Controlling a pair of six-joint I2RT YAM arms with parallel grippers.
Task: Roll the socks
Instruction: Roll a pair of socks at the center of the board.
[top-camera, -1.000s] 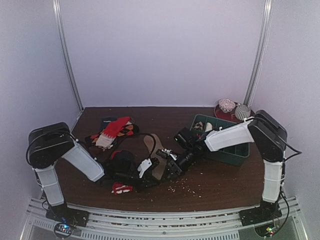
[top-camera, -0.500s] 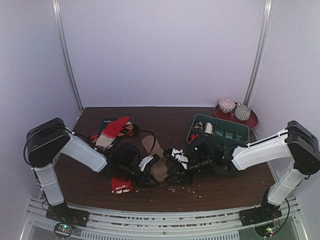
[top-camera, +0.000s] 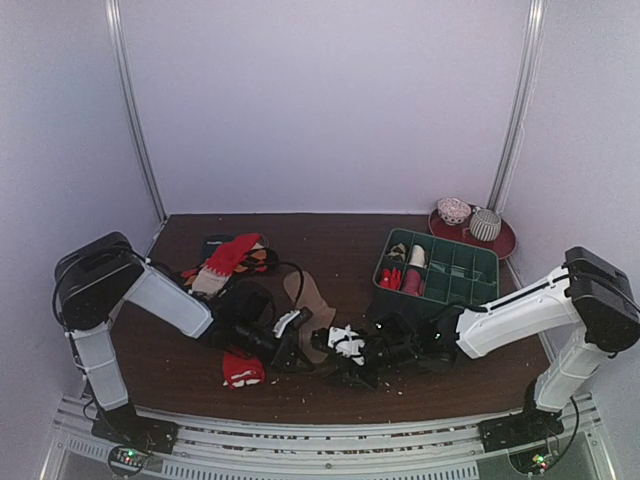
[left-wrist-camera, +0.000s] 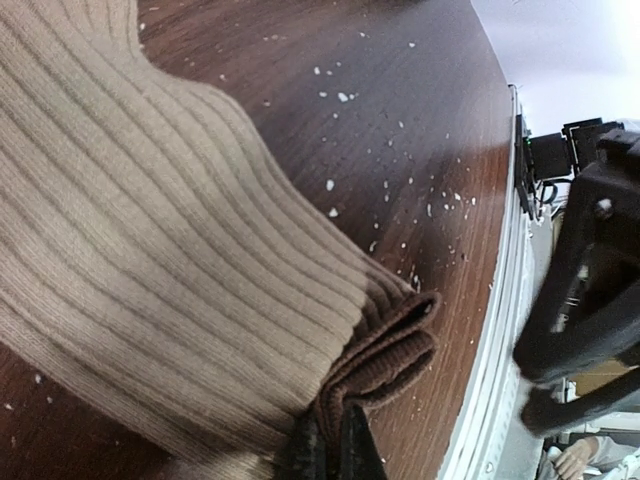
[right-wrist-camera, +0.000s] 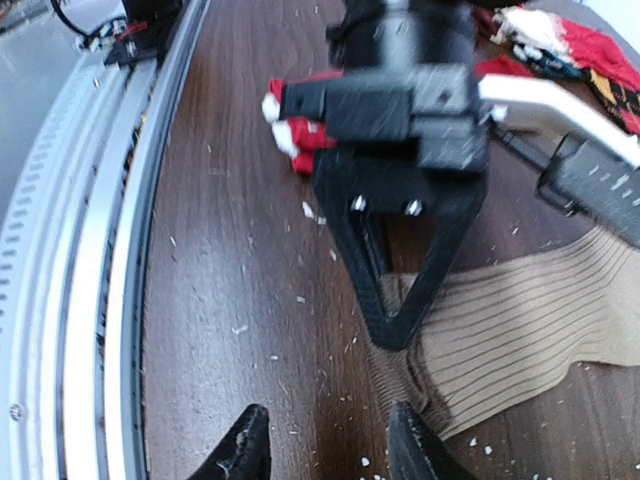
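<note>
- Tan sock (top-camera: 303, 295): flat ribbed strip mid-table, near end lying right between the two grippers, cuff folded double at that end.
- Soft, light, limp knit. No stiffness, so likely to sag and drag rather than move as one piece. Ribbing gives grip; not slippery, not fragile.
- Best hold, as judged: the doubled cuff edge, both layers pinched together so the roll starts tight. Second hold on the cuff's free corner to keep the roll straight.
- Left gripper (left-wrist-camera: 328, 448): closed tight on the tan sock's folded cuff, tips low at the table (top-camera: 450, 385).
- Right gripper (right-wrist-camera: 325, 445): partway open, nothing between the fingers, low over bare wood just short of the same cuff end, facing the left gripper.
- Red sock (top-camera: 243, 372): small bundle with white marks near the front edge, beside the left arm, touched by nothing. Looks already rolled.
- Risk, as judged: a one-corner pinch lets the free corner flop and the roll goes crooked. Thin fabric is also easy to miss against the wood.
- Sock pile (top-camera: 230, 262) back left, tray (top-camera: 455, 240) back right, both apart from the action.
- White specks scattered around the cuff.
</note>
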